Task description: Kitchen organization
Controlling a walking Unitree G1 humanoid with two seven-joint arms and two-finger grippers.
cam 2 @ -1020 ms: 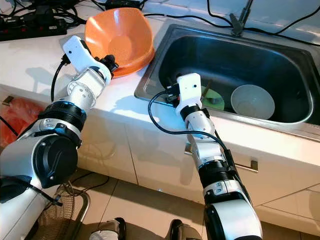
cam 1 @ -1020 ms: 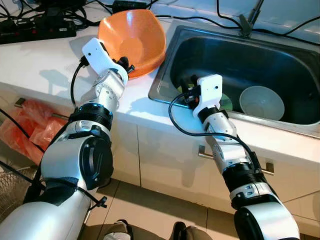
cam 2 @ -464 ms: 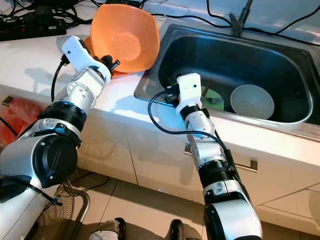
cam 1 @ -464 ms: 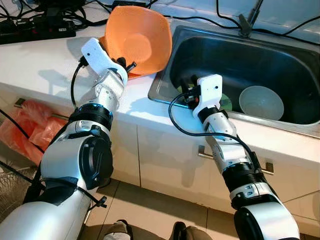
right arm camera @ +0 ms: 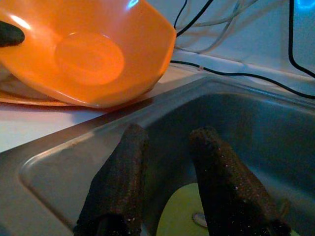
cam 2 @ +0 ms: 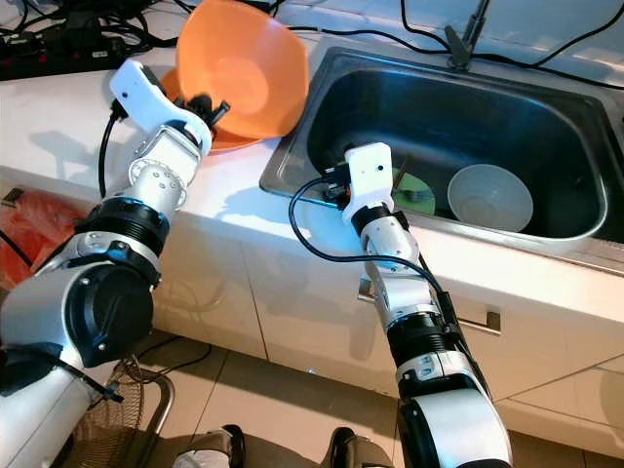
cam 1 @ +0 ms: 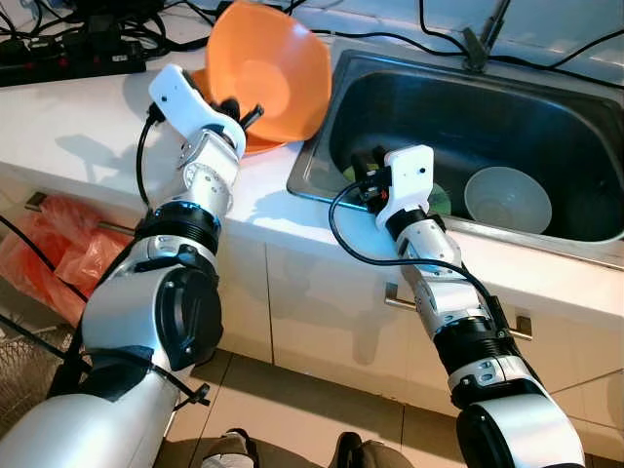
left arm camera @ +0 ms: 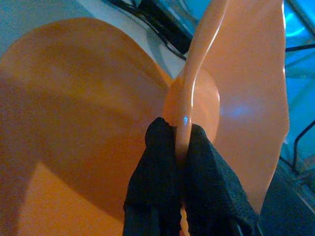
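My left gripper (left arm camera: 178, 129) is shut on the rim of an orange bowl (cam 1: 268, 63), which it holds tipped up on edge above the white counter (cam 1: 88, 117), right beside the sink's left rim (cam 1: 310, 175). A second flat orange dish (right arm camera: 29, 93) lies on the counter under the bowl. My right gripper (right arm camera: 170, 135) is above the steel sink, open with nothing between its fingers, over a green plate (right arm camera: 177, 216). A white bowl (cam 1: 507, 200) sits upright in the sink to the right of the green plate.
A black power strip with cables (cam 1: 58, 54) runs along the back of the counter. The faucet base (cam 1: 478, 49) stands behind the sink. A red plastic bag (cam 1: 54, 244) hangs from the cabinet handle and a wire basket (cam 1: 24, 375) is on the floor at the left.
The left gripper has tipped the orange bowl steeper, from lying open-side up to standing almost on edge, and raised it slightly. The right arm has stayed in place.
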